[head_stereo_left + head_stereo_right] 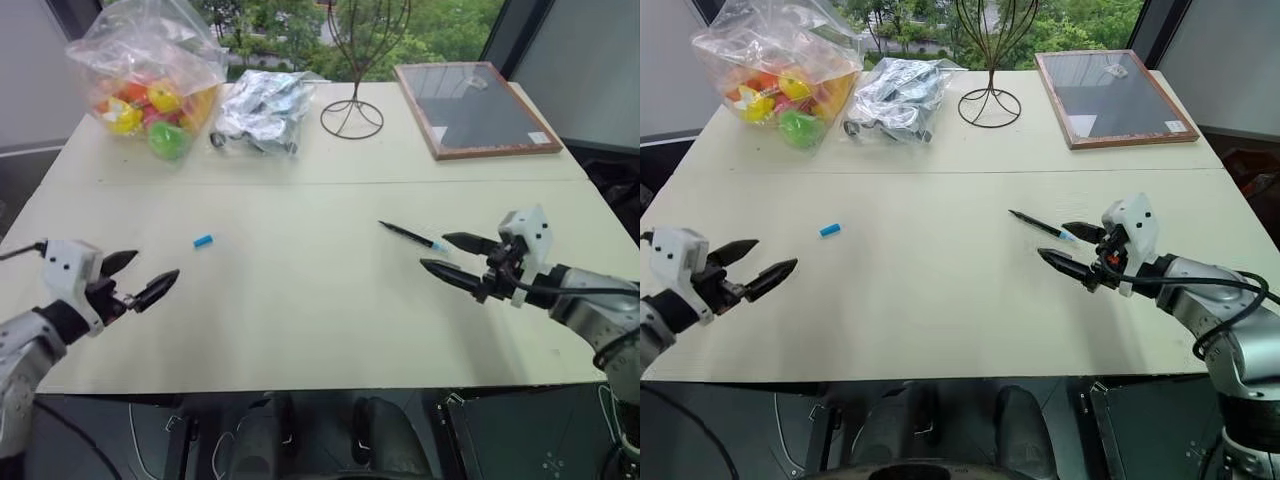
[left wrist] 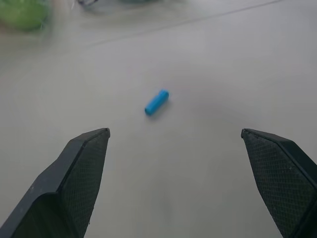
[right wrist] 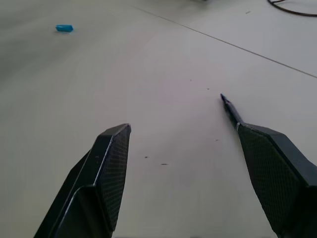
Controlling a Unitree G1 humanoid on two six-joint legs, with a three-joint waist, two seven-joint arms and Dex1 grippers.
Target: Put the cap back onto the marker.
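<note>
Both grippers hover low over the table [image 1: 300,330], empty: left gripper [image 1: 139,277] spread wide, right gripper [image 1: 447,257] spread too. Cap [image 1: 203,241] lies ahead of the left; marker [image 1: 412,236] lies just beside the right.

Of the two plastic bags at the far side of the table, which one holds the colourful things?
The clear bag at the far left corner: red, yellow and green items show through it. The bag beside it, nearer the wire stand, looks silvery and crinkled.
</note>
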